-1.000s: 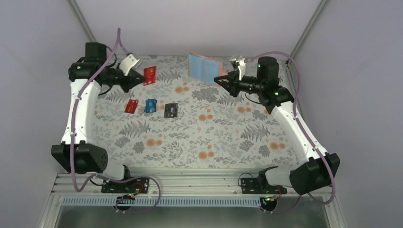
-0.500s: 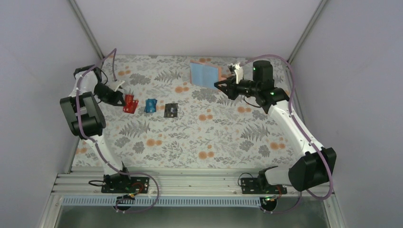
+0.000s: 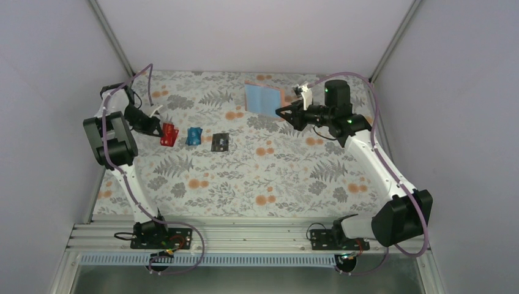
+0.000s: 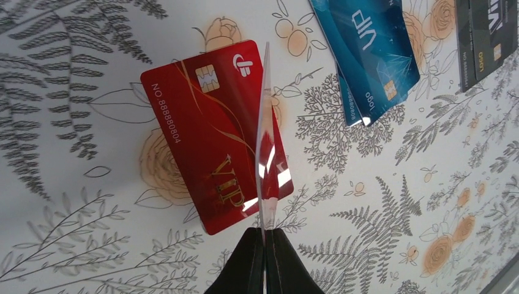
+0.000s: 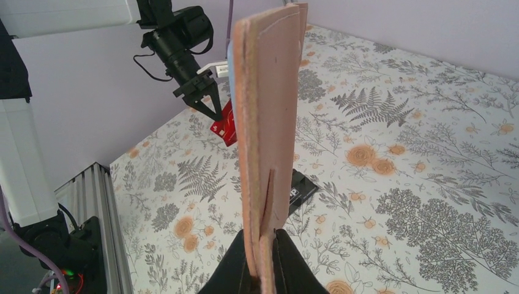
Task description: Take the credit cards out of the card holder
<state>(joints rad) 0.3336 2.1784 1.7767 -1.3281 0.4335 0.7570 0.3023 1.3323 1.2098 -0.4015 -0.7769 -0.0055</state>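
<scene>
My left gripper (image 3: 158, 128) is shut on a red card (image 4: 265, 141), held edge-on just over a second red card (image 4: 205, 128) that lies flat on the table. Blue cards (image 4: 367, 49) and a black card (image 4: 486, 37) lie to its right; in the top view they are the blue (image 3: 194, 135) and the black (image 3: 220, 142). My right gripper (image 3: 281, 112) is shut on the edge of the card holder (image 3: 263, 98) and holds it up at the back, light blue inside showing. In the right wrist view the holder (image 5: 272, 110) shows tan-brown and stands upright above the fingers.
The floral tablecloth (image 3: 257, 177) covers the table. Grey walls close in the left, back and right. A metal rail (image 3: 245, 236) with the arm bases runs along the near edge. The left arm's elbow (image 3: 110, 138) stands high by the left wall.
My left gripper has come down and forward from the back left with the red card to the lying red card. My right gripper has shifted the holder slightly.
</scene>
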